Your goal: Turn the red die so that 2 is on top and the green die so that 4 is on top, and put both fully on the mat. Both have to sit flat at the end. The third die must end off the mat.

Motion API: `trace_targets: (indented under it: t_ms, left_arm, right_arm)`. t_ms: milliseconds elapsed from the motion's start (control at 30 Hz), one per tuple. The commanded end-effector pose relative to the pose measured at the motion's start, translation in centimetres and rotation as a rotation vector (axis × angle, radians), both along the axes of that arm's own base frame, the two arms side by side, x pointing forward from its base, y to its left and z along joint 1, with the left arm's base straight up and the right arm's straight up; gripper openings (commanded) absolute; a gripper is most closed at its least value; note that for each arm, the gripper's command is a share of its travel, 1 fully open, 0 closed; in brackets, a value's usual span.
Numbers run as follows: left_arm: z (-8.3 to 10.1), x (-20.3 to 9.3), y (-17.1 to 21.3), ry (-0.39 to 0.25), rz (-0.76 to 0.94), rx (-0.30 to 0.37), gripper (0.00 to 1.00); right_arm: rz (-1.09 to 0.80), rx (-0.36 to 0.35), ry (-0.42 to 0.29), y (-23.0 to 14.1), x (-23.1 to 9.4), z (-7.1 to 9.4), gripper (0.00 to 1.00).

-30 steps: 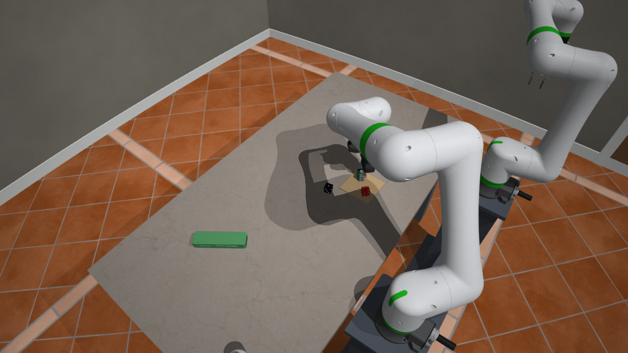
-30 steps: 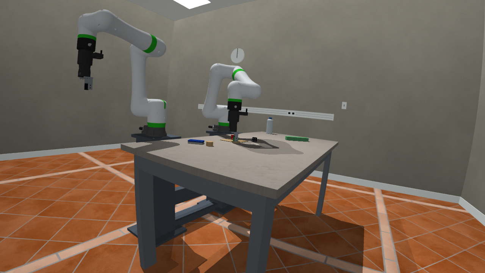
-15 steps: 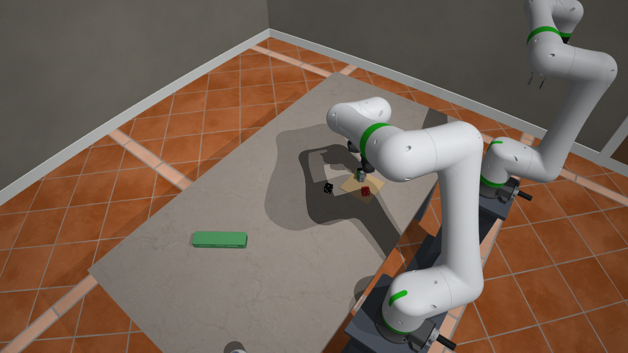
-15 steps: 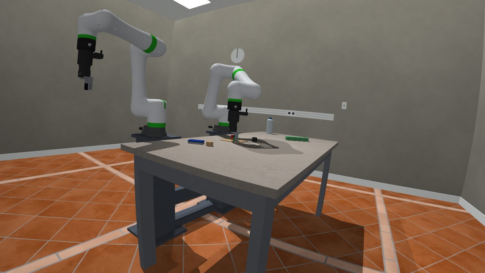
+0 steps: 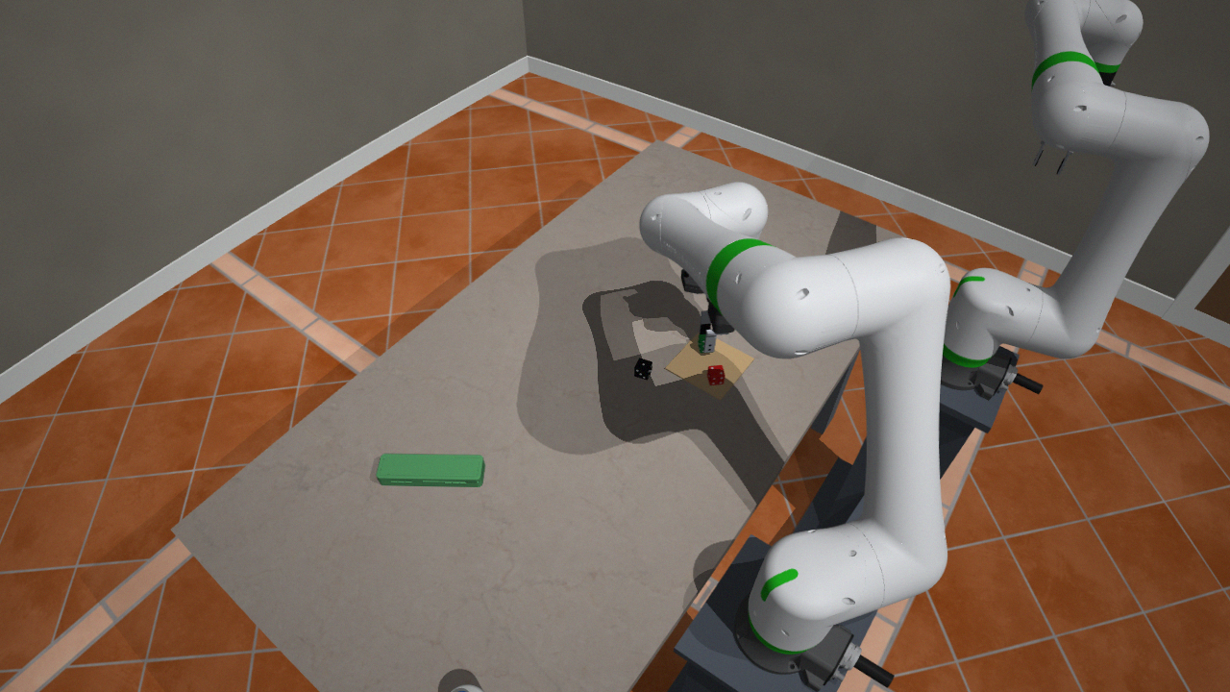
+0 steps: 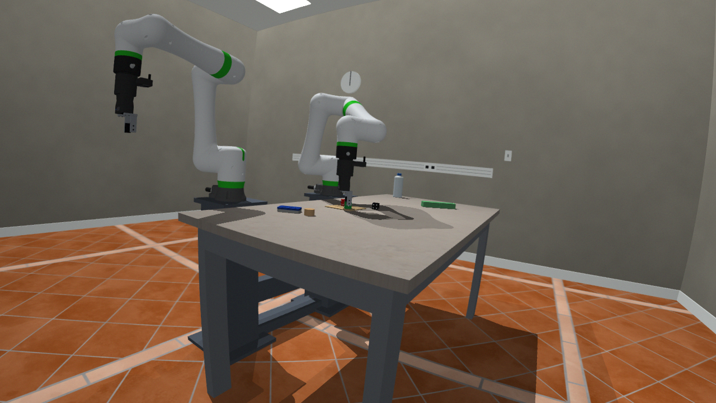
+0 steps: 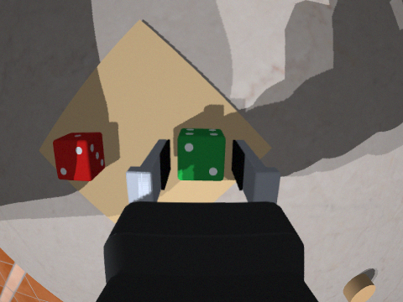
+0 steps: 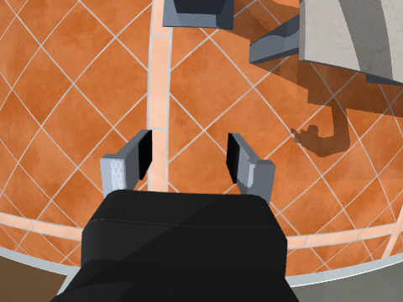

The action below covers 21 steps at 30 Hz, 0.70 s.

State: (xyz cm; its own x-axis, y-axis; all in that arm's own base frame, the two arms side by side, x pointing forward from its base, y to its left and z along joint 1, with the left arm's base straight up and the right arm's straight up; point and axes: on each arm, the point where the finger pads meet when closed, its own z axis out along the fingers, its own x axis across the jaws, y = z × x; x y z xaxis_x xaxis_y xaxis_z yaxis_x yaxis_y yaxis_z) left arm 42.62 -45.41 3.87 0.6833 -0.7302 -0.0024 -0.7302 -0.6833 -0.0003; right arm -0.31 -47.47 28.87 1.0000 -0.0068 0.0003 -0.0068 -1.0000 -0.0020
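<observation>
We are seeing the left pincer point(image 5: 706, 340) point(image 6: 348, 200) point(image 7: 201, 154) standing open around the green die point(image 5: 701, 342) point(image 6: 347, 206) point(image 7: 201, 155) on the mat point(image 5: 735, 359) point(image 6: 333, 206) point(image 7: 138, 92), its 2 apparently facing up; withdrawing askew could be dragging it over the edge, and leaving it unturned would be failing the task. The red die point(image 5: 716, 375) point(image 6: 343, 202) point(image 7: 80, 157) is sitting near the mat's rim, seemingly 2-up. We are leaving the black die point(image 5: 642, 369) point(image 6: 375, 206) off it. Shadows are crossing the stone-like desk point(image 5: 532, 533) point(image 6: 300, 235) point(image 7: 357, 210) point(image 8: 344, 42); orange tiles point(image 5: 412, 197) point(image 6: 125, 280) point(image 7: 8, 262) point(image 8: 210, 96) are lying beneath the open, empty right pincer point(image 5: 1050, 159) point(image 6: 130, 124) point(image 8: 190, 157).
</observation>
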Motion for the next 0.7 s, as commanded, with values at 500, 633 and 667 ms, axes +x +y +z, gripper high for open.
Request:
trace_targets:
  t_ms: [500,633,667]
  left_arm:
    - [7.3,0.0,-0.1,-0.001,0.000,-0.002,0.87]
    - [7.5,0.0,-0.1,-0.001,0.000,-0.002,0.87]
    - [7.5,0.0,-0.1,-0.001,0.000,-0.002,0.87]
  right_arm:
    - [0.000,-0.002,0.000,0.0,0.0,0.1,1.00]
    - [0.000,-0.002,0.000,0.0,0.0,0.1,1.00]
    - [0.000,-0.002,0.000,0.0,0.0,0.1,1.00]
